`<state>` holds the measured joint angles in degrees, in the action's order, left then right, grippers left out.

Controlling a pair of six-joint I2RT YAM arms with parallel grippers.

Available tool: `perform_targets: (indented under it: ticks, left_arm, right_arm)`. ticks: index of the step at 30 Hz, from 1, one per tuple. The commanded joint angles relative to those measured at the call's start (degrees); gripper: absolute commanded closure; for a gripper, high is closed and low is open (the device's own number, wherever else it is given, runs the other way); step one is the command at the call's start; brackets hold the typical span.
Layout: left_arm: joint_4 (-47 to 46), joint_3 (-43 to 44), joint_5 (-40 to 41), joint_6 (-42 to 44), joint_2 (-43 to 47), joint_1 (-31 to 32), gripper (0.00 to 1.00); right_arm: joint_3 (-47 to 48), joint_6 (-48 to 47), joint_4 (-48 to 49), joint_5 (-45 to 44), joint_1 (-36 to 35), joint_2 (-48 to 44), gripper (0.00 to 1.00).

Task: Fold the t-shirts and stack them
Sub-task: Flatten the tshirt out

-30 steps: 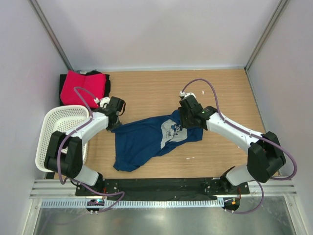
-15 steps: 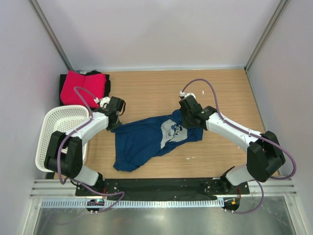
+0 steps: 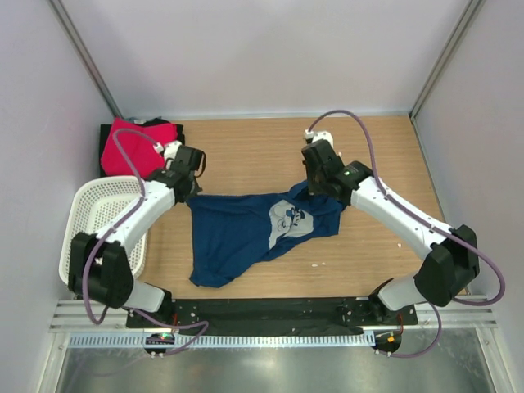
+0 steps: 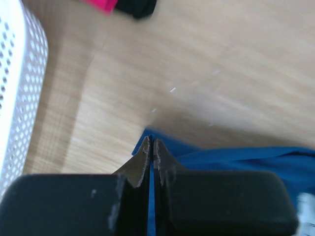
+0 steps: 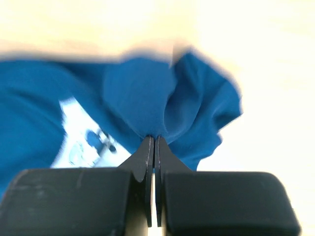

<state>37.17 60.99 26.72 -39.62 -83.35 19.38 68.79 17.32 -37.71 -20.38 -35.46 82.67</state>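
A dark navy blue t-shirt [image 3: 246,233] with a white cartoon print [image 3: 286,219] lies crumpled across the middle of the wooden table. My left gripper [image 3: 190,196] is shut on its upper left corner; blue cloth [image 4: 236,160] runs between its jaws [image 4: 150,142]. My right gripper [image 3: 315,190] is shut on the upper right edge, where the blue cloth [image 5: 147,98] bunches at the closed tips [image 5: 154,138]. The stretch of shirt between both grippers is still slack. A pink-red t-shirt [image 3: 131,146] lies folded on a black one [image 3: 172,131] in the back left corner.
A white perforated plastic basket [image 3: 86,229] stands at the left edge, close beside my left arm; its wall [image 4: 19,88] fills the left of the left wrist view. Grey enclosure walls close in the back and sides.
The right gripper closed on the shirt's upper right edge. Both grippers then moved toward the back, lifting the shirt's top edge, still slack between them.
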Motion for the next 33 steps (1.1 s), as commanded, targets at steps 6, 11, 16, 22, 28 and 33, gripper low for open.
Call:
perform_targets:
  ticks: [6,11,16,22,28,33]
  left_arm:
    - [-1.1,15.8,-5.3,10.0,16.8,-0.4,1.00]
    - [-1.6,20.7,-8.8,14.2,24.7,-0.3,1.00]
    - [1.2,25.8,-9.3,16.9,31.4,-0.3,1.00]
    - [4.3,30.2,-14.6,17.9,37.6,-0.3,1.00]
    - [8.4,33.1,-18.2,16.8,42.0,-0.3,1.00]
    - [14.0,42.0,-11.5,16.5,40.3,-0.4,1.00]
  right_arm:
    - [29.1,-9.8,-5.5,-10.3,0.7,-3.4,0.99]
    - [46.8,-13.8,-10.6,-12.0,0.7,-3.2,0.99]
    - [65.5,-15.1,-17.6,-14.8,0.7,-2.6,0.99]
    - [69.9,-15.2,-21.0,-17.2,0.7,-7.3,0.99]
    - [69.7,-13.7,-23.6,-22.4,0.7,-11.4,0.99]
    - [75.3,-19.4,-22.5,-33.3,0.7,-7.3,0.99]
